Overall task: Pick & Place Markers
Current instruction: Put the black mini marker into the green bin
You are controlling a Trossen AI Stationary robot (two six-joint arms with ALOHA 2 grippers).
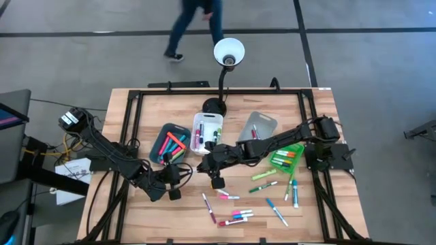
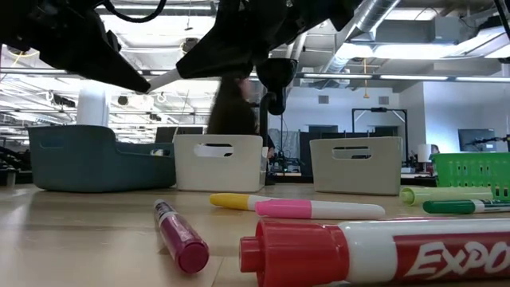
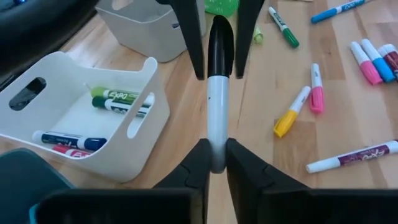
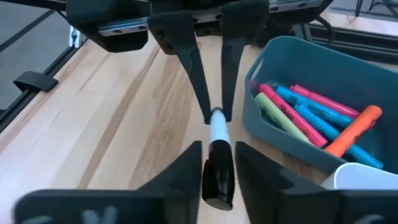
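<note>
The fingers of the left gripper (image 3: 213, 163) are pinched on the white end of a black-capped marker (image 3: 216, 93). The fingers of the right gripper (image 4: 217, 168) flank that marker's black cap with a sliver of gap on each side, so whether they grip it I cannot tell. The two grippers face each other tip to tip, the marker bridging them above the table (image 1: 136, 129), in front of the teal bin (image 1: 165, 134) and the white bin (image 1: 204, 121). The left arm reaches in low from the left edge; the right arm stretches across from the right. More markers (image 1: 235, 216) lie scattered on the wood nearby, and others fill the bins.
</note>
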